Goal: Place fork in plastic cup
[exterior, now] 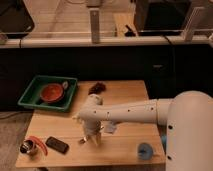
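The blue plastic cup [145,150] stands upright near the table's front right corner. My gripper [91,137] hangs from the white arm [130,112] and points down at the table's front middle, well to the left of the cup. A small slim pale thing [82,141] shows at the gripper's tip just above the wood; it may be the fork, but I cannot tell whether it is held.
A black phone [57,145] lies front left. A shiny metal cup [27,147] with a red thing beside it stands at the front left corner. A green tray [30,97] holding a red bowl [51,92] sits back left. A brown object [97,87] lies at the back.
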Motion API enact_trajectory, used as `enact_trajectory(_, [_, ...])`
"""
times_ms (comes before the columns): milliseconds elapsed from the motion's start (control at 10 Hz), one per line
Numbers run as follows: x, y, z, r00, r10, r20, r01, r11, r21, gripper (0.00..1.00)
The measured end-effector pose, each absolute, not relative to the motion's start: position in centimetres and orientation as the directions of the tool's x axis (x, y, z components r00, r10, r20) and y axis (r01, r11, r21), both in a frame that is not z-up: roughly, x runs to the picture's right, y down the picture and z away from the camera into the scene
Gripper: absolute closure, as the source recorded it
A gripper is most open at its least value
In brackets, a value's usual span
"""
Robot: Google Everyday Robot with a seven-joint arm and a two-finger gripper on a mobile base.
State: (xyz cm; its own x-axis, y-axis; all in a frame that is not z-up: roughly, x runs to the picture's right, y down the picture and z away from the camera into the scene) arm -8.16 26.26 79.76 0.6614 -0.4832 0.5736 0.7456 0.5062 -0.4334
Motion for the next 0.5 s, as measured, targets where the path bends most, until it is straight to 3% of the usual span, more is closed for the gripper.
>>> enact_trajectory(200, [-8.30,26.49,79.90,0.664,-0.487,0.568,0.745,0.501,-0.441,0.72])
enact_trajectory(300, [-8.36,26.61,79.92,0.663,-0.491,0.565,0.746,0.496,-0.443,0.77])
enact_trajectory(500, [-8.34,26.74,80.03,0.668,-0.495,0.555,0.742,0.498,-0.449,0.78])
